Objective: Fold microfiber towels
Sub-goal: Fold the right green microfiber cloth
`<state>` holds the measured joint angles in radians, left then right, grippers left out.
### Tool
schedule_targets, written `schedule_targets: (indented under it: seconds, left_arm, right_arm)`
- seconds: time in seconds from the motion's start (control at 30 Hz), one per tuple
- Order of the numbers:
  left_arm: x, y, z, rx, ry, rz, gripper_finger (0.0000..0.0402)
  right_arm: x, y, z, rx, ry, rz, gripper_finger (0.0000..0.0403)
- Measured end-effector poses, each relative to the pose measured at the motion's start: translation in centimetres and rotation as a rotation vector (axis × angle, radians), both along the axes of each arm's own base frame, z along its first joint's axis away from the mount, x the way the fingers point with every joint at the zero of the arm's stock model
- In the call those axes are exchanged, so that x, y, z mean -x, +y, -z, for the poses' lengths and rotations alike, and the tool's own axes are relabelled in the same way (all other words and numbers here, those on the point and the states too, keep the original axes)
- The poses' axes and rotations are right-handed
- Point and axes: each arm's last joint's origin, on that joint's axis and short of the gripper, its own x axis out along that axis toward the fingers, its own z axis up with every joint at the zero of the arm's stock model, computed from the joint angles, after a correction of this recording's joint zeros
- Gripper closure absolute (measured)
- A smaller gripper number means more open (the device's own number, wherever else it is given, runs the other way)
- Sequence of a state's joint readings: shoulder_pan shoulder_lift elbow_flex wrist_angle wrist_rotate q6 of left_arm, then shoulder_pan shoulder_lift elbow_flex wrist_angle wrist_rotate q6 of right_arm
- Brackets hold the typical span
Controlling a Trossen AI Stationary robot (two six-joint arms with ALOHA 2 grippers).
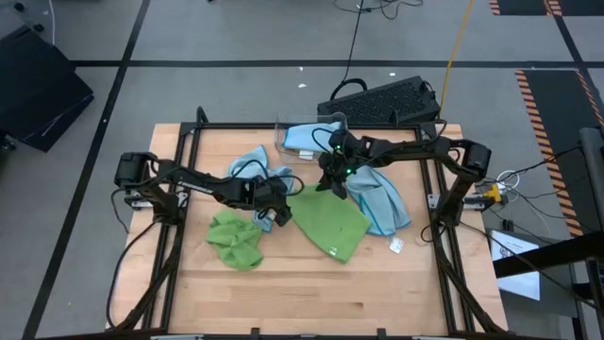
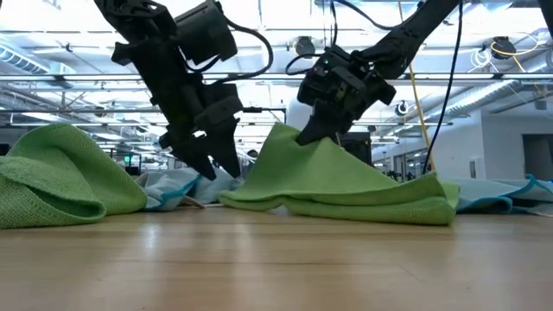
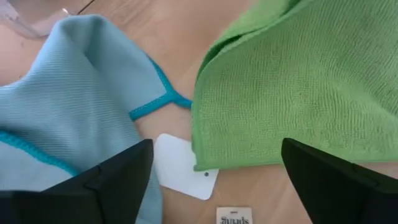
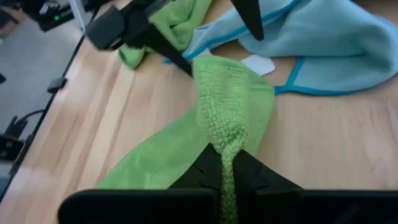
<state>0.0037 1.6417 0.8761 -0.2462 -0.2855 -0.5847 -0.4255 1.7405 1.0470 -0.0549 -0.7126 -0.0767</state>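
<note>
A lime green towel (image 1: 332, 225) lies at the table's middle, with its far end raised into a peak (image 2: 289, 142). My right gripper (image 1: 328, 184) is shut on that end. My left gripper (image 1: 278, 206) stands open just left of it. Its fingers are spread over the green towel's far-left corner (image 3: 214, 143) and a white tag (image 3: 183, 165), touching neither as far as shows. A light blue towel (image 1: 255, 170) lies bunched under the left arm. Another blue one (image 1: 385, 206) lies to the right. A crumpled green towel (image 1: 236, 241) rests near the front left. My right gripper pinches the green towel's far end (image 4: 225, 146), gathered into a narrow fold, between its two fingers. The fingers slant down from the table's far right. That end is lifted, and the cloth slopes down from it like a tent, its near part (image 2: 363, 203) lying on the table.
A clear plastic bin (image 1: 283, 142) with a blue towel (image 1: 304, 137) in it stands at the far edge. A black case (image 1: 382, 99) lies behind the table. A loose white label (image 1: 396, 245) lies at the right. Bare wood is free along the near edge (image 1: 311, 302).
</note>
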Motion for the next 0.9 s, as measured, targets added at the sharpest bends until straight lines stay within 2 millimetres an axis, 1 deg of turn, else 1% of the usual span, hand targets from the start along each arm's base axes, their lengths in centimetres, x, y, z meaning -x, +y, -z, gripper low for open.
schedule_targets:
  seconds: [0.13, 0.23, 0.33, 0.43, 0.53, 0.6, 0.67, 0.73, 0.83, 0.9]
  left_arm:
    - [-0.3, -0.1, -0.2, 0.041, -0.047, -0.046, 0.0071]
    - [-0.4, 0.0, -0.3, 0.014, -0.071, -0.056, 0.0076]
    - [-0.7, 0.0, -0.5, -0.035, -0.093, -0.017, 0.0065]
    - [-1.1, 0.1, -0.8, -0.1, -0.122, 0.03, 0.0044]
    - [-1.5, 0.7, -1.3, -0.162, -0.168, 0.055, 0.003]
    - [-2.0, 1.4, -1.8, -0.194, -0.222, 0.073, 0.0029]
    - [-2.3, 2.1, -2.2, -0.212, -0.262, 0.132, 0.003]
    - [-2.8, 2.7, -1.6, -0.229, -0.265, 0.189, 0.0036]
    - [-2.9, 3.8, 0.1, -0.231, -0.188, 0.275, 0.0049]
    - [-3.0, 4.6, 0.8, -0.233, -0.163, 0.304, 0.0059]
  right_arm:
    - [0.3, 0.3, -1.1, 0.062, -0.042, -0.045, 0.0403]
    - [0.8, 0.7, -2.4, 0.108, -0.078, -0.077, 0.0403]
    - [1.3, 1.1, -3.5, 0.163, -0.113, -0.109, 0.0403]
    - [1.8, 1.3, -4.1, 0.211, -0.112, -0.125, 0.0403]
    - [2.3, 1.5, -4.0, 0.236, -0.101, -0.152, 0.0403]
    - [2.7, 1.7, -3.5, 0.229, -0.083, -0.158, 0.0403]
    - [3.1, 1.8, -3.0, 0.226, -0.074, -0.16, 0.0403]
    - [3.4, 2.0, -2.6, 0.225, -0.071, -0.161, 0.0403]
    - [3.8, 2.2, -2.2, 0.224, -0.062, -0.168, 0.0403]
    - [3.8, 2.2, -2.2, 0.222, -0.058, -0.17, 0.0403]
